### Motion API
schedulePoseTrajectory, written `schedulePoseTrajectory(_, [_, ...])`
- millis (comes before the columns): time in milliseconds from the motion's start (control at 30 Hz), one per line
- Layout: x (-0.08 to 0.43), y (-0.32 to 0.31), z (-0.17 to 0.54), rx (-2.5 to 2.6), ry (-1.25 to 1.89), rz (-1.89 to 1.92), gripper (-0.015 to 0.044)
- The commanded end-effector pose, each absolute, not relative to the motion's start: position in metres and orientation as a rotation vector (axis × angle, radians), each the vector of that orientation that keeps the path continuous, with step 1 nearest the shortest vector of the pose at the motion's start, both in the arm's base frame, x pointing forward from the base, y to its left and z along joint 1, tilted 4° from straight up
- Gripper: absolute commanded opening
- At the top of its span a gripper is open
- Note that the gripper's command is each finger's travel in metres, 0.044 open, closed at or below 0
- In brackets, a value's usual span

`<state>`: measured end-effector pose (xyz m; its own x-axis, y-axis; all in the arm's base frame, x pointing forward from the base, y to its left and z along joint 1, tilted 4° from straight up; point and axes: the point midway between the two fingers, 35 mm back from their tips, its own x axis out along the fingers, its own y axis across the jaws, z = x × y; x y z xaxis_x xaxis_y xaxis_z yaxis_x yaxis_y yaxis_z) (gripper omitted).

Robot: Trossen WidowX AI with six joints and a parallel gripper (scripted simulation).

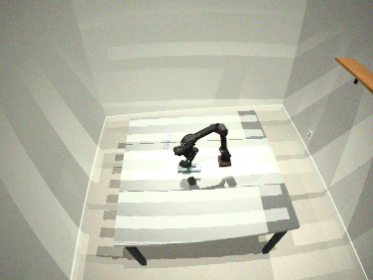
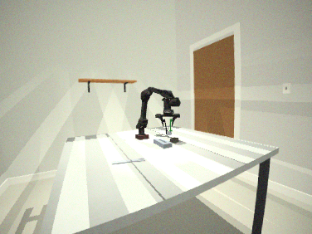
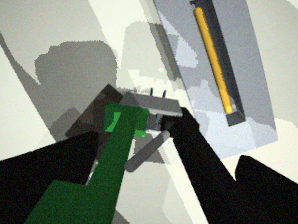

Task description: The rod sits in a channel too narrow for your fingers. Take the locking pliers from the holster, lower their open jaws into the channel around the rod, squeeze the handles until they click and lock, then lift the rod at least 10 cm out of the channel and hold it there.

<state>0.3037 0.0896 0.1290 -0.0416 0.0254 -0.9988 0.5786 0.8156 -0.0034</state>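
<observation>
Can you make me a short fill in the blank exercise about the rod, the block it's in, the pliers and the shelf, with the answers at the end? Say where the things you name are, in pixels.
1. The rod (image 3: 214,60) lying in the channel is colored ____.
2. The pliers (image 3: 159,104) (image 2: 170,125) have one black handle and one ____ handle.
3. The rod is ____ the channel of the pale block (image 3: 255,95) (image 2: 162,143) (image 1: 196,168).
4. The wooden shelf (image 2: 107,80) (image 1: 364,72) is mounted on the ____.

Missing words: yellow; green; inside; wall.
</observation>
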Motion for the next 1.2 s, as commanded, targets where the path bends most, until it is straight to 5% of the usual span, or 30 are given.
schedulePoseTrajectory(0, [0.305, 0.085, 0.129, 0.465, 1.564, -0.450, 0.0318])
schedulePoseTrajectory(1167, [0.305, 0.056, 0.129, 0.261, 1.592, -0.245, 0.0318])
